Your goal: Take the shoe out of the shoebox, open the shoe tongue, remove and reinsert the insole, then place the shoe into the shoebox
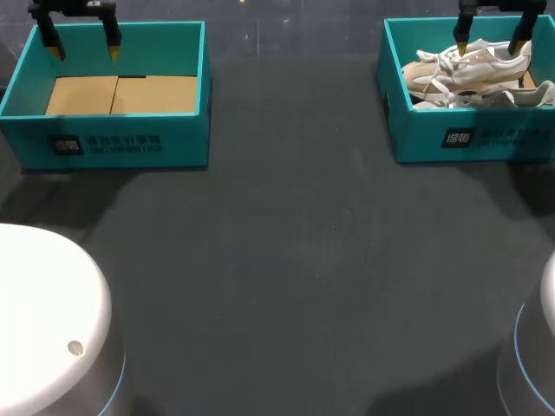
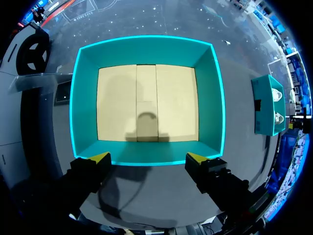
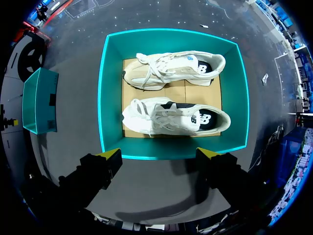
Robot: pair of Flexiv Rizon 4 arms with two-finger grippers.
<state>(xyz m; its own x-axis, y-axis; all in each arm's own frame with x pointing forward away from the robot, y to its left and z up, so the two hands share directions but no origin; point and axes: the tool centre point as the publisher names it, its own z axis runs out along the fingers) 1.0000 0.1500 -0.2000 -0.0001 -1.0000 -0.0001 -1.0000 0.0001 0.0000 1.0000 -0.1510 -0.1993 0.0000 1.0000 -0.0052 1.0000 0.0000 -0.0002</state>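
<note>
Dark grey table (image 1: 286,260). An open teal cardboard shoebox with a brown cardboard floor (image 1: 416,130) sits at the far right. Inside it, seen from the right wrist, a white lace-up sneaker with beige panels and a dark lining (image 3: 173,117) stands on its sole in the half closer to the fingers. A second matching white sneaker (image 3: 171,68) stands beyond it, parallel and just beside it. Both toes point toward the left of the scene, and both rest on the box floor. The right gripper (image 1: 492,39) hangs over the far part of this shoebox, released, with its yellow-tipped fingers (image 3: 112,155) spread wide and touching neither sneaker. A second open teal cardboard box (image 1: 113,143) sits at the far left, well apart from the first. Its floor of brown cardboard flaps (image 2: 146,103) is in full view from the left wrist. The left gripper (image 1: 82,36) hangs over the far edge of that box, also released, with its yellow fingertips (image 2: 100,157) set wide and clear of the box walls. White rounded arm bases show at the near left (image 1: 43,312) and near right (image 1: 545,347) corners.
</note>
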